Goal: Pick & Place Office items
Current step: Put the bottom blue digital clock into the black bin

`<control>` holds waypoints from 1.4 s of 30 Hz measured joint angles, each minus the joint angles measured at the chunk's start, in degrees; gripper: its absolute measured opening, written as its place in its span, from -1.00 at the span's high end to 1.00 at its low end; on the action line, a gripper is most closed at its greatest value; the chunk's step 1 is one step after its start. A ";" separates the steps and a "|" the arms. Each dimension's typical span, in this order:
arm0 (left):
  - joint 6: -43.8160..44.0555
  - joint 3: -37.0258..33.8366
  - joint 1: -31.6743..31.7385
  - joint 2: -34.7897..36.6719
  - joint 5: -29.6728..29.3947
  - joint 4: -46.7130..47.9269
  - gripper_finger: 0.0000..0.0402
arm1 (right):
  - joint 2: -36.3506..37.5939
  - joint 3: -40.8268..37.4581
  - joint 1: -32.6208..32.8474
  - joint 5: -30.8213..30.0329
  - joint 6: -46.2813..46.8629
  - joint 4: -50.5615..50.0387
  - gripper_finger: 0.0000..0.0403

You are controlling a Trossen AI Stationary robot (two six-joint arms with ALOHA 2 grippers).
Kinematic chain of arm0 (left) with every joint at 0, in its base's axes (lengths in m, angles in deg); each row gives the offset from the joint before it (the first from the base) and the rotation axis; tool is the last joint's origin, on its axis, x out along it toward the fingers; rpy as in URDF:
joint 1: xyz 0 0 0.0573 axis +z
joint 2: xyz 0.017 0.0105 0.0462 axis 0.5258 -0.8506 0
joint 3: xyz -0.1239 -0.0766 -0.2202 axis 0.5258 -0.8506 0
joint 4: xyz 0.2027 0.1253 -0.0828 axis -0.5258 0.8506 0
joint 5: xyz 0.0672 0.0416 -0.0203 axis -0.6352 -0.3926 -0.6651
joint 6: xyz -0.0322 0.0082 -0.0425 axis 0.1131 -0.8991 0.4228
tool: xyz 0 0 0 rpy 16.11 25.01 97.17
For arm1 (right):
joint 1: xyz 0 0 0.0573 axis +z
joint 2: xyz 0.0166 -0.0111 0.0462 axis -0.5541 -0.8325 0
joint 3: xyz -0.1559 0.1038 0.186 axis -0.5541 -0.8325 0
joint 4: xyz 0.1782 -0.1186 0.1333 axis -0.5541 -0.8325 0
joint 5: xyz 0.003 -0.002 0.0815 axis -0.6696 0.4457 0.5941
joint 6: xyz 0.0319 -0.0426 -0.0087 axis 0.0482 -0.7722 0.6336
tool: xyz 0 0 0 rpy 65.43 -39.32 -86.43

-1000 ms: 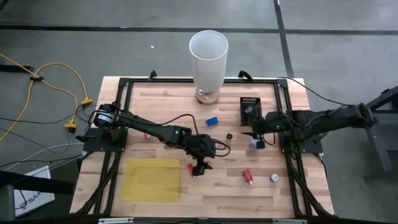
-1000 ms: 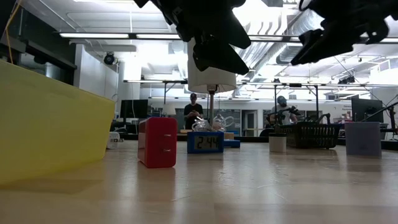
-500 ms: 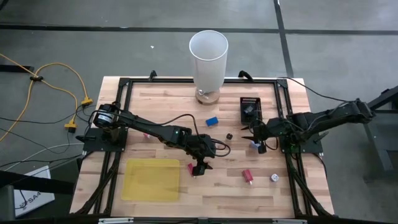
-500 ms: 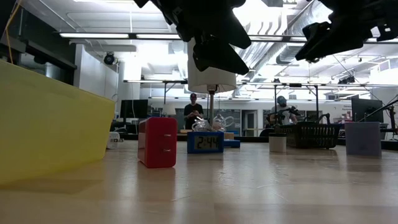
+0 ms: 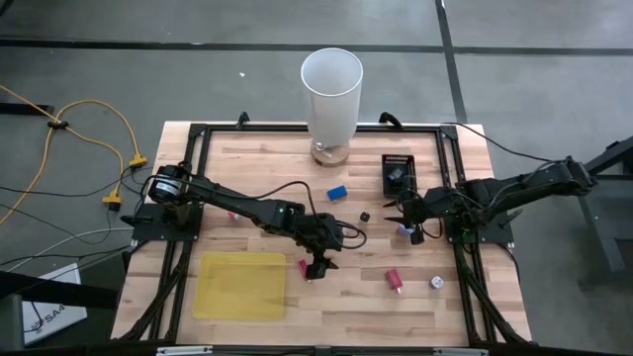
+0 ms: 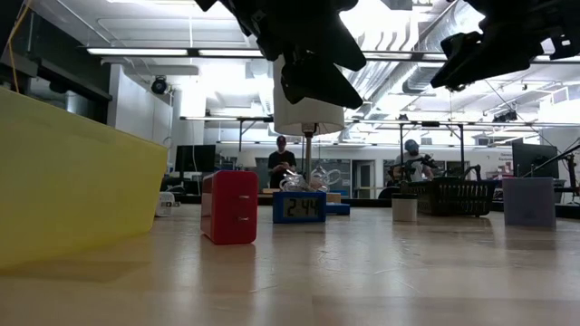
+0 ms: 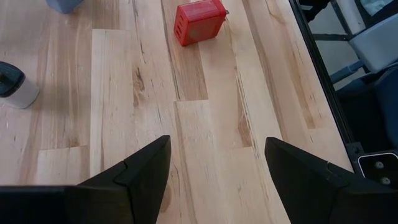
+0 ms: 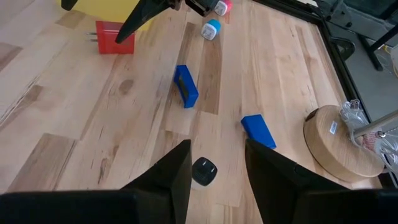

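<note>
My left gripper (image 5: 316, 267) hangs open above the table's middle, next to a small red piece (image 5: 305, 265). Ahead of its fingers (image 7: 217, 146) a red block with prongs (image 7: 200, 22) lies flat on the wood. My right gripper (image 5: 402, 220) is open too and held high over the right side (image 6: 476, 54). A small dark round piece (image 8: 203, 171) shows through its gap, standing on the table below. A blue clock (image 8: 185, 86), a blue block (image 8: 258, 130), a pink piece (image 8: 222, 7) and a whitish round piece (image 5: 435, 283) also rest on the table.
A tall white cylinder (image 5: 331, 94) on a round wooden foot (image 8: 342, 146) stands at the far edge. A black tray (image 5: 397, 173) lies at the far right and a yellow bin (image 5: 240, 285) at the near left. Black rails (image 5: 188, 178) frame the table.
My right gripper has swung a little toward the table's near edge and then kept still, its gap unchanged.
</note>
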State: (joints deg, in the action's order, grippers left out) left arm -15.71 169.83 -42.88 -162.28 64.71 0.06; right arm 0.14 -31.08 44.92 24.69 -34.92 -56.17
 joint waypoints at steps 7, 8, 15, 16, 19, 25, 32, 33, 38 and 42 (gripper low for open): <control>-0.01 0.00 0.00 0.00 0.00 0.00 -0.27 | 0.00 0.00 0.00 0.00 0.00 0.00 0.32; -0.02 0.00 0.00 0.00 0.00 -0.01 -0.27 | 0.00 0.00 0.00 0.00 0.00 0.01 0.32; 0.23 0.00 0.00 0.00 -0.25 -0.01 -0.27 | 0.00 -0.01 0.00 0.00 0.00 0.00 0.32; 0.81 0.00 -0.01 0.00 -0.66 0.00 -0.27 | 0.00 0.00 0.00 0.02 0.00 -0.01 0.32; 3.26 0.00 0.00 0.00 -3.10 -0.02 -0.27 | 0.00 0.00 0.00 0.00 0.00 -0.01 0.32; 7.32 0.00 0.00 0.00 -7.78 0.48 -0.27 | 0.00 0.00 0.00 0.00 0.00 0.00 0.32; 11.45 0.00 0.00 0.00 -8.26 5.15 -0.27 | 0.00 0.00 0.00 0.00 0.00 -0.01 0.32; 11.93 0.00 0.00 0.00 -9.06 5.58 -0.27 | 0.00 0.00 0.00 0.00 0.00 0.00 0.32; 17.40 0.00 0.67 0.00 -13.41 6.54 -0.27 | 0.00 -0.01 0.00 0.01 0.00 0.01 0.32; 26.52 0.00 1.77 0.00 -15.28 8.13 -0.27 | 0.00 0.00 0.00 0.01 0.00 -0.01 0.32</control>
State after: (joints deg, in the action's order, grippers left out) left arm 10.81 169.83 -41.11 -162.28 49.43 8.19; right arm 0.14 -31.08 44.92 24.70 -34.92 -56.17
